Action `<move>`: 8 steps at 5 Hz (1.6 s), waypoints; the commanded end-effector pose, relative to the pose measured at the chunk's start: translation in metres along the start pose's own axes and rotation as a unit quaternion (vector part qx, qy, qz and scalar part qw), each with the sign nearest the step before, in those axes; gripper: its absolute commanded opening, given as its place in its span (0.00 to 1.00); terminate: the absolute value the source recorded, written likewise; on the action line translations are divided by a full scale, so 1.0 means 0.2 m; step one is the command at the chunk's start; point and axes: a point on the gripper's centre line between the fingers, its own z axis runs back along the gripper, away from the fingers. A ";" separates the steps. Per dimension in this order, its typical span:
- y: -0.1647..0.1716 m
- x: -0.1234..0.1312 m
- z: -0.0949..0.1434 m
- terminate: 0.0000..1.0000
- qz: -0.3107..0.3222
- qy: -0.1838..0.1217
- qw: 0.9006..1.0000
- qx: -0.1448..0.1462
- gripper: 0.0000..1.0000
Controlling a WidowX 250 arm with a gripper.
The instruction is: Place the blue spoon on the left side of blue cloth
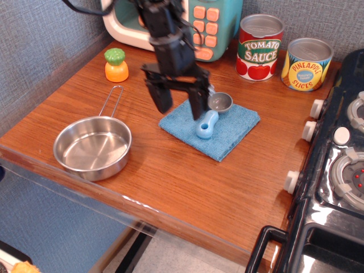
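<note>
One steel pan sits nearest the front edge of the wooden counter, wire handle pointing away. Beyond it, the blue cloth lies flat, and the blue spoon rests on top of it, grey bowl at the far end. My gripper hangs over the cloth's left corner, just beside the spoon handle, fingers spread apart and holding nothing. Farther back stand an orange toy, a toy microwave, a tomato sauce can and a pineapple can.
</note>
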 end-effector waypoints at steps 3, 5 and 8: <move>-0.13 0.06 0.04 0.00 -0.014 -0.025 0.998 0.057 1.00; -0.18 0.06 -0.01 0.00 -0.022 -0.025 0.997 0.068 1.00; -0.18 0.06 -0.04 0.00 -0.019 -0.022 0.996 0.080 0.00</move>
